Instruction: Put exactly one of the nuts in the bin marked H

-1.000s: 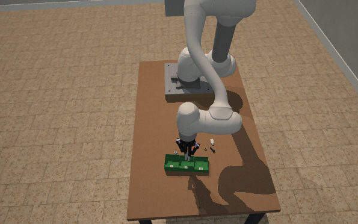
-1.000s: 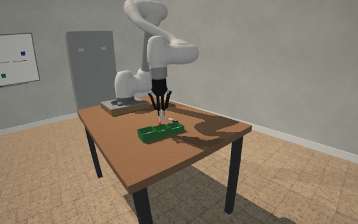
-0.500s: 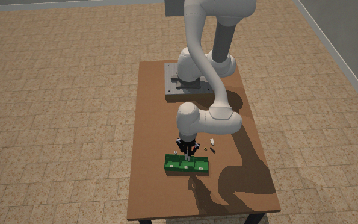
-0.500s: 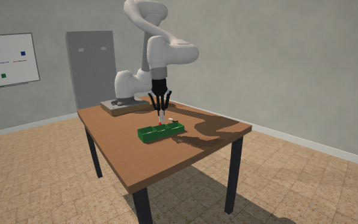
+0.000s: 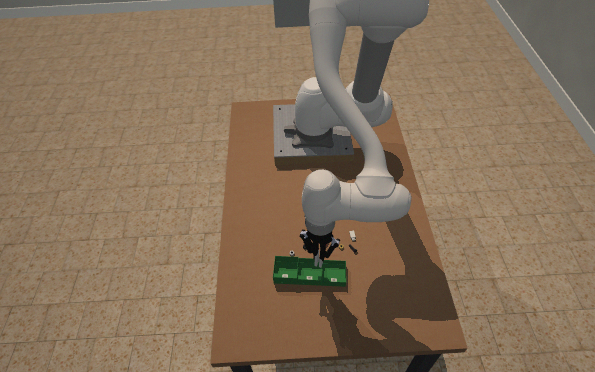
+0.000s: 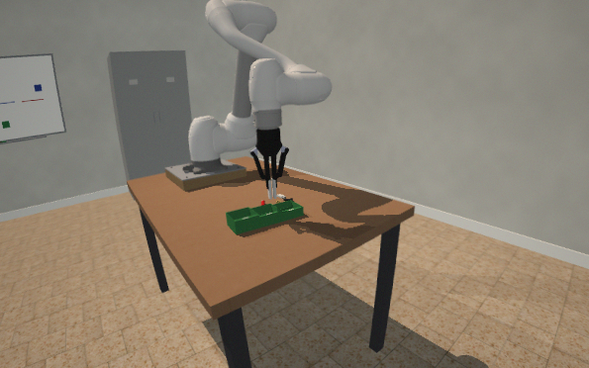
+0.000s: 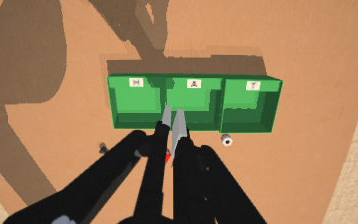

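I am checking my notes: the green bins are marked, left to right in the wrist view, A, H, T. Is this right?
Not quite. In the wrist view the green bins read H, A, T from left to right; H is leftmost.

A plain workroom or robotics lab is shown. A white six-joint arm (image 6: 269,89) is bolted through a grey perforated base plate (image 6: 175,173) to a brown wooden table with dark legs (image 6: 245,262). A floor of beige stone tiles (image 6: 56,297) is bounded by bare grey walls (image 6: 438,99) with a pale skirting board (image 6: 512,237). On the far left wall a white board with small coloured marks (image 6: 12,99) is hung, and a tall grey metal cabinet (image 6: 150,109) is placed beside it.
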`<state>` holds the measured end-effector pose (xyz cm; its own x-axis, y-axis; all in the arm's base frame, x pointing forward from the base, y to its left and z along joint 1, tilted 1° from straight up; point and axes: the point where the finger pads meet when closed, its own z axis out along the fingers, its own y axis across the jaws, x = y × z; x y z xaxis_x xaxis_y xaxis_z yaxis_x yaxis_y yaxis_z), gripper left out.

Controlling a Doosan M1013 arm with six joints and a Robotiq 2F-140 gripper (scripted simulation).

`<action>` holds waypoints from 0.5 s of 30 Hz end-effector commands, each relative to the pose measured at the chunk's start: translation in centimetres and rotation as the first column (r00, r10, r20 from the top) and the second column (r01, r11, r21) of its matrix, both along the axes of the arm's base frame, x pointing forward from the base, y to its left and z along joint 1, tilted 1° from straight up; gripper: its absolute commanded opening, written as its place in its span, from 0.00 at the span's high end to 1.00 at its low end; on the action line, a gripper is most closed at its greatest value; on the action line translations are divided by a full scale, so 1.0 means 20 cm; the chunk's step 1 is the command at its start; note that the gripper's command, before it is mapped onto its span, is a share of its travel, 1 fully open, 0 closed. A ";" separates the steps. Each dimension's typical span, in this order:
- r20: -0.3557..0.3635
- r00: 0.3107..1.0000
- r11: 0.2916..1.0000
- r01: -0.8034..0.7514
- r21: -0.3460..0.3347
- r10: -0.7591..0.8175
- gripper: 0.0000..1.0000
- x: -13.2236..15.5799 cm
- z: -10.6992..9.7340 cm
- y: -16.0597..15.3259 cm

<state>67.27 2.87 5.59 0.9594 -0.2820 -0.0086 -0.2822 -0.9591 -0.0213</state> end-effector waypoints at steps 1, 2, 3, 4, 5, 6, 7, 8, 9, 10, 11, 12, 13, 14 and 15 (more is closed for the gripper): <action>-0.001 1.000 1.000 0.006 0.002 -0.006 0.95 0.01 0.01 0.08; -0.001 1.000 1.000 0.006 0.002 -0.006 0.95 0.01 0.01 0.08; -0.001 1.000 1.000 0.006 0.002 -0.006 0.95 0.01 0.01 0.11; -0.001 1.000 1.000 0.006 0.002 -0.006 0.95 0.01 0.01 0.13; -0.001 1.000 1.000 0.006 0.002 -0.006 0.95 0.01 0.01 0.16; -0.001 1.000 1.000 0.006 0.002 -0.006 0.95 0.01 0.01 0.18; -0.001 1.000 1.000 0.006 0.002 -0.006 0.95 0.01 0.01 0.21; -0.001 1.000 1.000 0.006 0.002 -0.006 0.95 0.01 0.01 0.23; -0.001 1.000 1.000 0.006 0.002 -0.006 0.95 0.02 0.01 0.26; -0.001 1.000 1.000 0.006 0.002 -0.006 0.95 0.02 0.02 0.28; -0.001 1.000 1.000 0.006 0.002 -0.006 0.95 0.02 0.02 0.31; -0.001 1.000 1.000 0.006 0.002 -0.006 0.95 0.02 0.02 0.31; -0.001 1.000 1.000 0.006 0.002 -0.006 0.95 0.02 0.02 0.31; -0.001 1.000 1.000 0.006 0.002 -0.006 0.95 0.02 0.02 0.31; -0.001 1.000 1.000 0.006 0.002 -0.006 0.95 0.02 0.02 0.31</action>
